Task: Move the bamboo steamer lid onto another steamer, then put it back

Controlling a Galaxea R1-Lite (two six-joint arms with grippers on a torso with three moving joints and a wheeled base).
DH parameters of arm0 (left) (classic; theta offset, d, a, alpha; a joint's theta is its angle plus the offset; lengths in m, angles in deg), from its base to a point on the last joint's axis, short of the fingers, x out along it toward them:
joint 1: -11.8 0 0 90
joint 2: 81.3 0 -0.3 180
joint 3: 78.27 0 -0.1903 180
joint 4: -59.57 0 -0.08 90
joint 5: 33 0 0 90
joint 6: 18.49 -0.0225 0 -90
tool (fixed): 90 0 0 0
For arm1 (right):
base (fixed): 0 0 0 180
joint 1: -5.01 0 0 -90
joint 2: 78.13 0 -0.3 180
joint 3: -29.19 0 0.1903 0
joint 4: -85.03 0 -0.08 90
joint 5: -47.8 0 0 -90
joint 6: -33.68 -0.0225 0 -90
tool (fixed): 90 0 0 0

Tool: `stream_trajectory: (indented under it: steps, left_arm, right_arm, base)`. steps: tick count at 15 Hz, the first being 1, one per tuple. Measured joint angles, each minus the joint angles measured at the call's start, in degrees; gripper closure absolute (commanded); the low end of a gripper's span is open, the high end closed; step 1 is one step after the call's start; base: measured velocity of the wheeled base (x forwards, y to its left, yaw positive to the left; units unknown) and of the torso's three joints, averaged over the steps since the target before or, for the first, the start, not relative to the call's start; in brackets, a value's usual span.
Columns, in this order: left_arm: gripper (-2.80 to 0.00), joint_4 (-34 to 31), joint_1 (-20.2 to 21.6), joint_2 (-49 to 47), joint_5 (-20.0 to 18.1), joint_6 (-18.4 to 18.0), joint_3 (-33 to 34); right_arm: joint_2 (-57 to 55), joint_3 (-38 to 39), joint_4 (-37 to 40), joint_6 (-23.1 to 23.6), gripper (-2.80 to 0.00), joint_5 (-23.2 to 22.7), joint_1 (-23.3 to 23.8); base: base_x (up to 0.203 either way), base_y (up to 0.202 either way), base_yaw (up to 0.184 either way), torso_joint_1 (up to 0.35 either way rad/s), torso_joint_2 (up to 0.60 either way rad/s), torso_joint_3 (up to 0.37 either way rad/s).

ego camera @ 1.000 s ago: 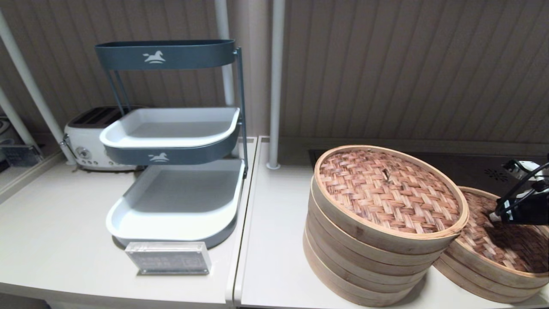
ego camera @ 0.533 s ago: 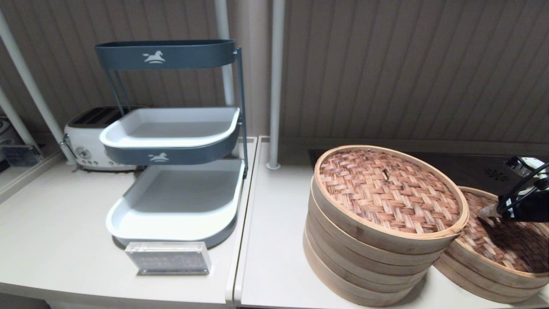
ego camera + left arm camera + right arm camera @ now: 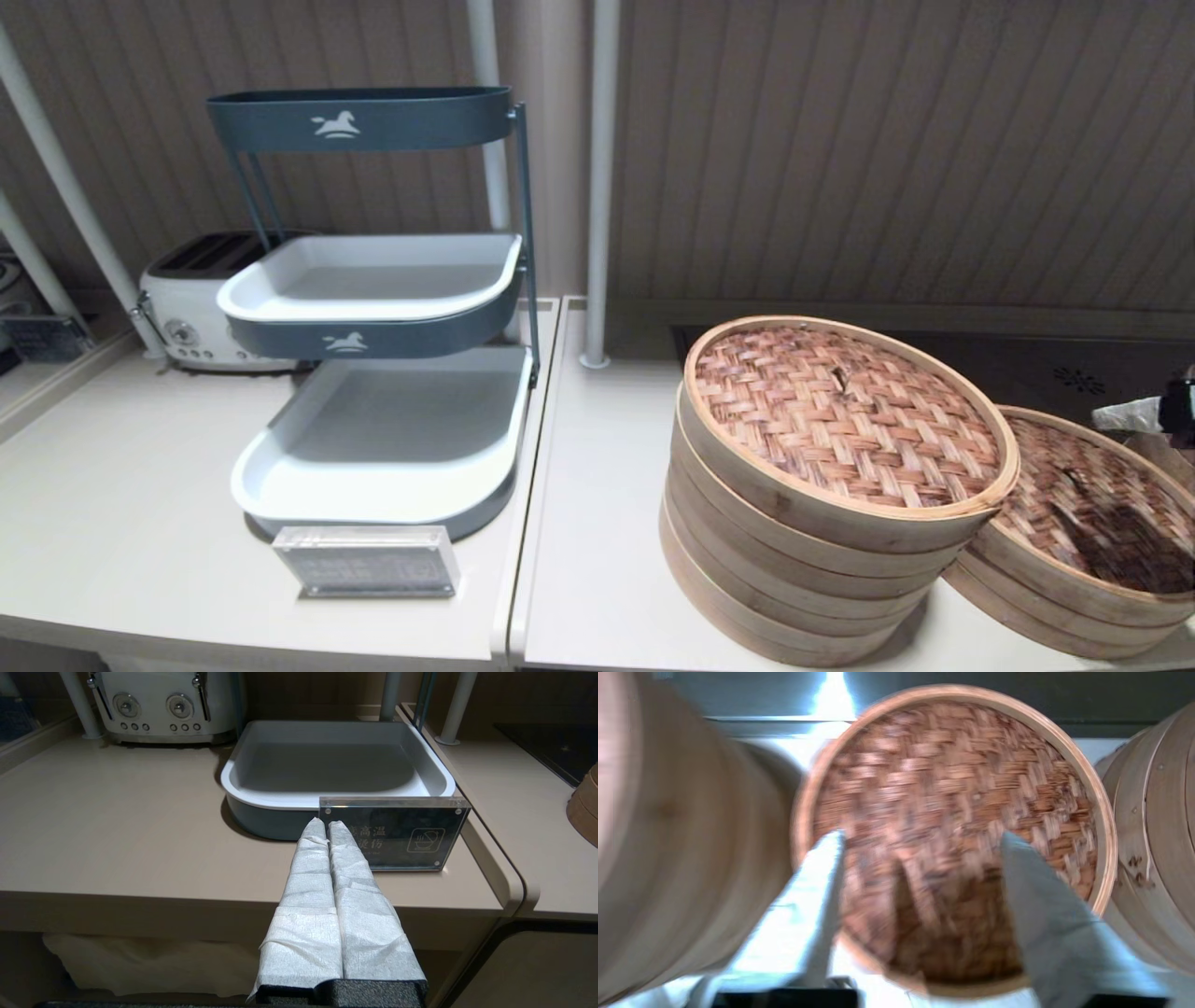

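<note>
The bamboo steamer lid (image 3: 1088,499), reddish-brown woven with a pale band rim, lies flat on a low steamer at the counter's far right. In the right wrist view the lid (image 3: 952,765) fills the middle, blurred, and its handle does not show clearly. My right gripper (image 3: 922,837) hangs open above the lid's near half with nothing between its white-wrapped fingers. Only a tip of that gripper (image 3: 1144,413) shows at the head view's right edge. The tall steamer stack (image 3: 794,569) stands just left of the lid, with its own woven lid (image 3: 845,415). My left gripper (image 3: 325,826) is shut and parked before the counter's front edge.
A three-tier grey and white rack (image 3: 373,411) and a white toaster (image 3: 191,313) stand at the left. An acrylic sign (image 3: 367,560) sits near the front edge. A dark cooktop (image 3: 1055,369) lies behind the steamers. A further bamboo steamer (image 3: 1157,826) stands right of the lid.
My right gripper sat shut at the lid's centre, then opened, rose and drew back to the right, nearly out of the head view. The lid stays on the low steamer.
</note>
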Motion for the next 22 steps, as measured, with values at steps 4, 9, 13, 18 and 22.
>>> stream_trajectory:
  steps: [4,9,13,18,22]
  left_arm:
    - [0.0,0.0,0.0,0.0,0.0,0.0,0.0]
    - [0.0,0.0,0.0,0.0,0.0,0.0,0.0]
    - [0.0,0.0,0.0,0.0,0.0,0.0,0.0]
    - [0.0,0.0,0.0,0.0,0.0,0.0,0.0]
    - [0.0,0.0,0.0,0.0,0.0,0.0,0.0]
  right_arm:
    - [12.9,1.3,9.8,-2.8,0.0,-8.2,1.1]
    - [31.8,4.6,25.5,-3.7,0.0,-17.1,2.0]
    - [46.7,6.9,36.7,-5.9,0.0,-16.3,-10.4]
    - [63.6,18.6,39.3,-11.2,0.0,-3.6,-29.4]
    - [74.1,40.4,23.8,-15.4,0.0,8.8,-31.8]
  base:
    - [0.0,0.0,0.0,0.0,0.0,0.0]
    - [0.0,0.0,0.0,0.0,0.0,0.0]
    - [0.0,0.0,0.0,0.0,0.0,0.0]
    - [0.0,0.0,0.0,0.0,0.0,0.0]
    - [0.0,0.0,0.0,0.0,0.0,0.0]
